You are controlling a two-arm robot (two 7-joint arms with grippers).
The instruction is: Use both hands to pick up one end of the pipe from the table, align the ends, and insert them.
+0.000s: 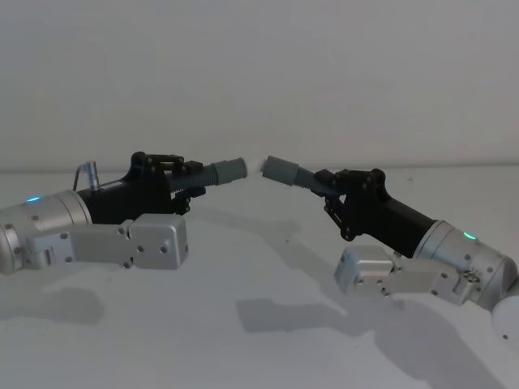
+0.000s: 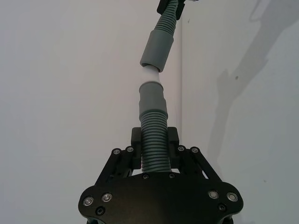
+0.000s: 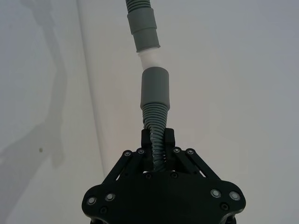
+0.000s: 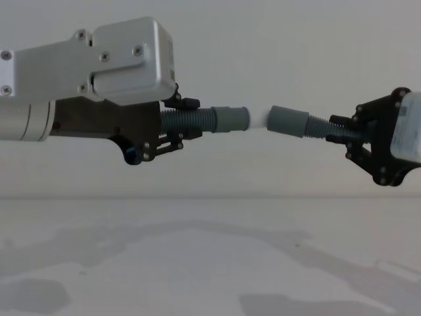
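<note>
— Where do you have the arms?

— My left arm reaches in low from its side, wrist about level, and the left gripper (image 1: 188,180) points across toward the other one. My right arm mirrors it from the far side, with the right gripper (image 1: 328,188) pointing back and tipped slightly upward. Both hang clear above the table (image 1: 259,340).

— And the fingers?

— The left gripper's fingers (image 2: 174,140) are clamped on the corrugated body of the left hose piece (image 1: 212,173). The right gripper's are pinched the same way around the right hose piece (image 3: 157,135), near its back end.

— Where are the ends?

— Each hose sticks straight out past its own fingertips. Ahead of my left gripper the grey cuff ends in the white tip (image 2: 152,74). Ahead of my right gripper sits the plain cuff (image 3: 154,88), with its mouth facing that tip. The tip bridges the space between the two cuffs and meets the plain cuff's mouth. I can't tell how far inside it has gone. The two pieces meet at a slight angle rather than dead in line.
</note>
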